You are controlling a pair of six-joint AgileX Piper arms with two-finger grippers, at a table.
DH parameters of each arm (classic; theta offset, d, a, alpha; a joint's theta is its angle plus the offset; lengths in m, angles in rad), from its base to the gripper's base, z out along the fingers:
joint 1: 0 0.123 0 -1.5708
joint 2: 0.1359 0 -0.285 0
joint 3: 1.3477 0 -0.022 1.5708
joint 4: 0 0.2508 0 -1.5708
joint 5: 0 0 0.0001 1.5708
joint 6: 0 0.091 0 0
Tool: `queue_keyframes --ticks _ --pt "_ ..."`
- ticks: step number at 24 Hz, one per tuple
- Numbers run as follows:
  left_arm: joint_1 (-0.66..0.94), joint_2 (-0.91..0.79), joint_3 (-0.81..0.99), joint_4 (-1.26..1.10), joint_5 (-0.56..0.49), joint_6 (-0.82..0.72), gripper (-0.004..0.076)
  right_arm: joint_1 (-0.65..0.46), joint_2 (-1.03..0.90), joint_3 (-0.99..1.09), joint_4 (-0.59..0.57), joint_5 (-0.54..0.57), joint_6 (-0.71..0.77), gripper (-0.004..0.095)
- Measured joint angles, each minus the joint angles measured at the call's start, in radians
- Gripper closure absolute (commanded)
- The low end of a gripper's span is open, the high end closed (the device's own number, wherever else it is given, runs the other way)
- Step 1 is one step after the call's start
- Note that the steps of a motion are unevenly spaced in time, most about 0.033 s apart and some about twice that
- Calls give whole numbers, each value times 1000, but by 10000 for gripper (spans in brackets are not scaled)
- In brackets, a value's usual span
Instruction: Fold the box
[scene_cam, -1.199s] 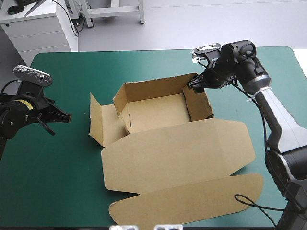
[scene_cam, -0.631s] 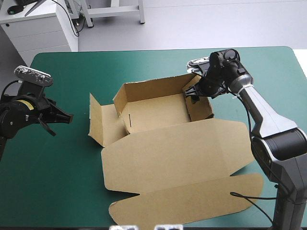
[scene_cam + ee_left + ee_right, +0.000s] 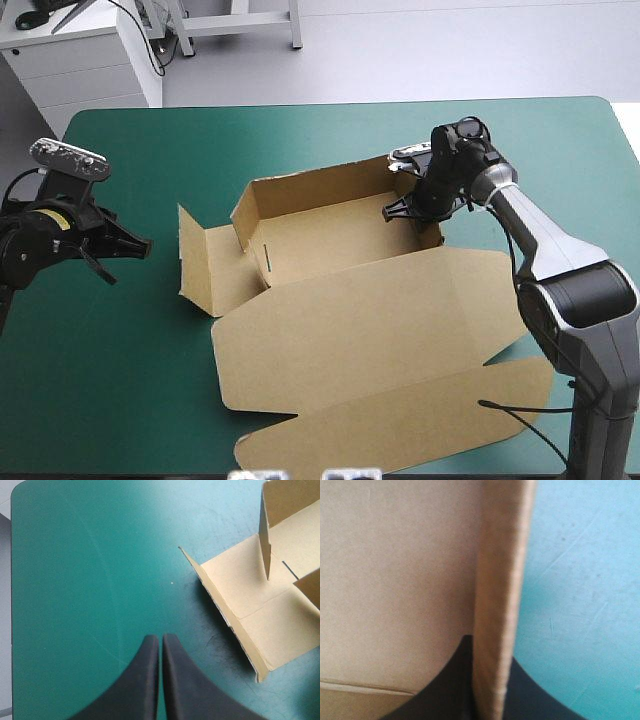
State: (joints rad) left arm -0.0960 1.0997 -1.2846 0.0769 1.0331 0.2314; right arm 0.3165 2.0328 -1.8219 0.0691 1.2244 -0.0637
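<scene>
The box (image 3: pixel 370 320) lies in the middle of the tabletop (image 3: pixel 120 360), its tray with raised walls toward the far edge and its lid flat toward the near edge. The right jaws are all but closed on the tray's right wall (image 3: pixel 500 605), the board between them. The left jaws are pressed together on nothing, over bare teal-green cover, well apart from the box's left flap (image 3: pixel 245 605).

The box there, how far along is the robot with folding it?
Partly. Done: the box's far wall and right wall stand up, forming a tray. In hand: the right gripper is shut on the right wall's top edge. Left: the left flap spreads outward, untucked, the lid lies flat on the teal-green cover, and the left gripper, shut, hangs apart from the box.
</scene>
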Motion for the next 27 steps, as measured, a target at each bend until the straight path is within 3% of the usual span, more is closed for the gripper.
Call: queue_keyframes --ticks 8,13,22,27 --pt "0 0 0 1 -1 0 715 -20 -170 3 -6 12 -32 927" --pt "0 0 0 12 -8 -31 715 -109 -331 7 42 20 -60 927" --pt "0 0 0 41 -16 -86 715 -274 -642 191 81 28 -162 927" --pt "0 0 13 44 -57 -86 715 -310 -725 223 158 28 -212 927"
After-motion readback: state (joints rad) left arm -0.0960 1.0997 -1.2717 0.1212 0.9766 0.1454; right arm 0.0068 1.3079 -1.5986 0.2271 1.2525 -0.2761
